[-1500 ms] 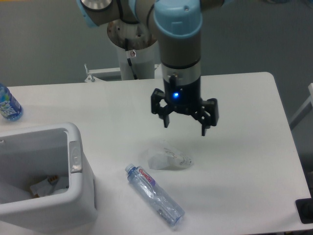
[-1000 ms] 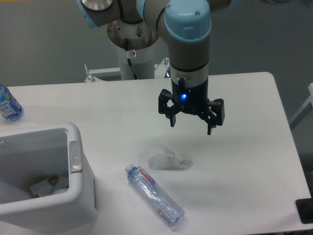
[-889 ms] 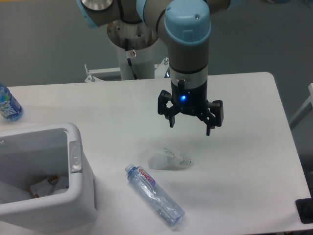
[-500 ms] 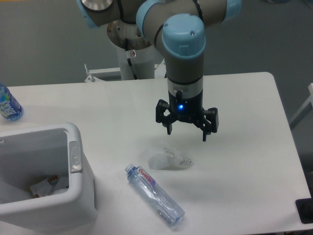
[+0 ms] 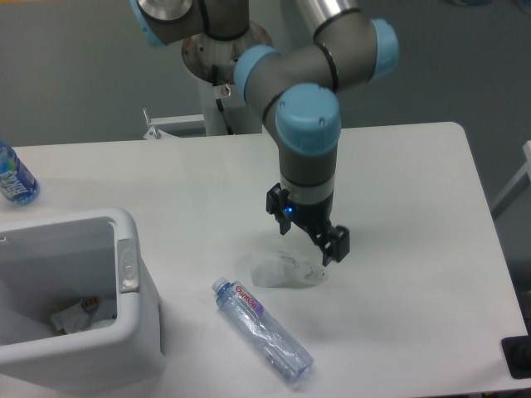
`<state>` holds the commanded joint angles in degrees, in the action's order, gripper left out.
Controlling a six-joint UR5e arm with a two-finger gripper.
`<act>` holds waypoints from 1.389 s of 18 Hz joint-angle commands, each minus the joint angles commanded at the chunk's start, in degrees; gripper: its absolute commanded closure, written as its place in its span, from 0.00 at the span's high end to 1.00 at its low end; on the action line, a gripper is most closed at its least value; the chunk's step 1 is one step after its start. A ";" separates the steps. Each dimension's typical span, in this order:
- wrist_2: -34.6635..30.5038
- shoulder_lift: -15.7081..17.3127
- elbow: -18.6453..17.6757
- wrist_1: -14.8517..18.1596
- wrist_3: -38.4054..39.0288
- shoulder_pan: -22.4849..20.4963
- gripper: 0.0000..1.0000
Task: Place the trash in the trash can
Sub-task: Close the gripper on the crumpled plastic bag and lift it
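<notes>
— What is the surface like, and the room round it?

— A smooth, matte white worktop (image 5: pixel 415 274) with rounded corners, set before a plain grey wall. A white pedestal (image 5: pixel 222 99) rises behind its far edge, carrying the grey arm with pale blue joint caps (image 5: pixel 307 124).

— And the things on it?

— At the near left stands a white plastic rectangular bin with rounded corners and a thick rim (image 5: pixel 79 298), a grey button on its right rim; some paper scraps lie inside. Near the middle lies a small translucent, crumpled plastic cup (image 5: pixel 286 269) on its side. Just in front of it, apart from it, a clear plastic water bottle with a blue cap and red-and-white label (image 5: pixel 263 329) lies flat, cap pointing towards the bin. At the far left edge is a bottle with a blue label (image 5: pixel 14 176), only partly in view.

— The jaws?

— The black two-finger gripper (image 5: pixel 307 232) hangs low, right over the cup's far side. Its jaws stand spread apart and hold nothing; whether a fingertip touches the cup I cannot tell.
</notes>
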<state>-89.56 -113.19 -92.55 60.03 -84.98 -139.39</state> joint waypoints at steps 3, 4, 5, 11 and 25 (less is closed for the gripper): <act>-0.09 -1.15 -1.84 -3.24 -0.72 0.62 1.00; -0.26 -1.68 -2.98 -4.82 -0.72 0.70 1.00; -0.87 -2.20 -4.55 -6.75 -0.80 0.79 1.00; -2.90 -2.39 -9.76 -12.83 -0.28 1.31 0.97; -2.29 1.29 -8.96 -11.96 5.53 1.23 0.00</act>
<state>-91.85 -111.90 -101.51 48.07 -79.45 -138.16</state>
